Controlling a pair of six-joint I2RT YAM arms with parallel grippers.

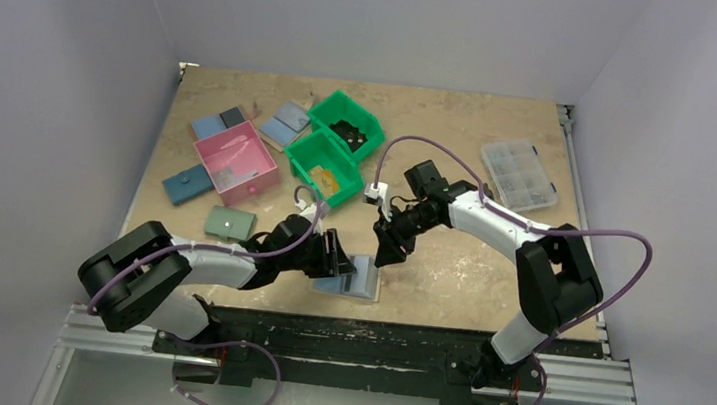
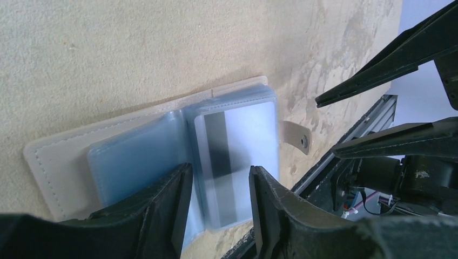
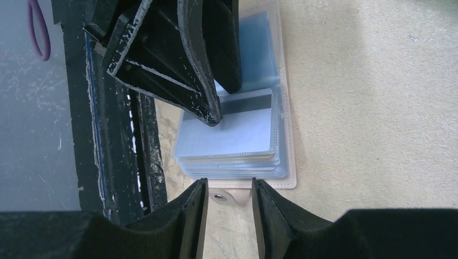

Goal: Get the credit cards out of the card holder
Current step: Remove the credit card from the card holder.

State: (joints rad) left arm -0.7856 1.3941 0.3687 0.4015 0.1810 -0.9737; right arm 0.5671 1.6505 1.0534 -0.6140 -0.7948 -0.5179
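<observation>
The card holder point(image 1: 358, 281) lies open near the table's front edge, its beige cover point(image 2: 59, 162) spread flat with a stack of clear blue sleeves point(image 3: 237, 162) on it. A pale credit card point(image 2: 237, 145) with a dark stripe lies on top and pokes toward the table edge. My left gripper point(image 2: 220, 171) is open, its fingers straddling the near end of that card point(image 3: 232, 135); one fingertip point(image 3: 215, 117) rests on it. My right gripper point(image 3: 228, 186) hovers open just past the holder's strap tab point(image 3: 219, 197), holding nothing.
Two green bins point(image 1: 346, 121) and a pink box point(image 1: 235, 161) stand at the back left, with a sage-green wallet point(image 1: 230, 222), a dark-blue wallet point(image 1: 186, 184) and more flat blue wallets around them. A clear organiser box point(image 1: 518, 174) sits back right. The black front rail point(image 3: 119, 135) runs beside the holder.
</observation>
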